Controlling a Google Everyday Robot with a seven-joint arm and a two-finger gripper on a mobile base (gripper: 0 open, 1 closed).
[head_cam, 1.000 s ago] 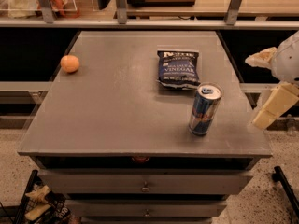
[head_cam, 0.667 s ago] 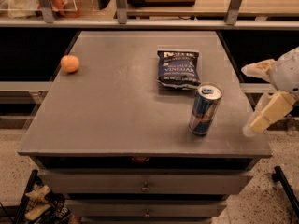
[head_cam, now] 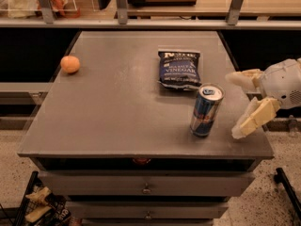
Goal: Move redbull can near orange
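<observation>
Camera view, anyone? Open tool [head_cam: 234,105] hangs just right of the can [head_cam: 206,111] standing front-right on the tabletop [head_cam: 122,112]; orange [head_cam: 70,64] sits far left.

> Probably light, slick, dents easy. Pinch mid-body.

This looks to me like a lab or office test space, not a home. I work at a plain grey desk [head_cam: 117,112] with metal drawers [head_cam: 146,185] under its front edge, standing on a speckled hard floor [head_cam: 277,197]. Beyond the far edge runs a metal rail [head_cam: 188,23] with uprights, and behind it a pale wooden bench top [head_cam: 263,6]. On the floor below the front left corner, what looks like a wire basket [head_cam: 28,206] holds packets. My gripper [head_cam: 234,105] hangs at the right edge near the front right corner, fingers spread apart.
</observation>
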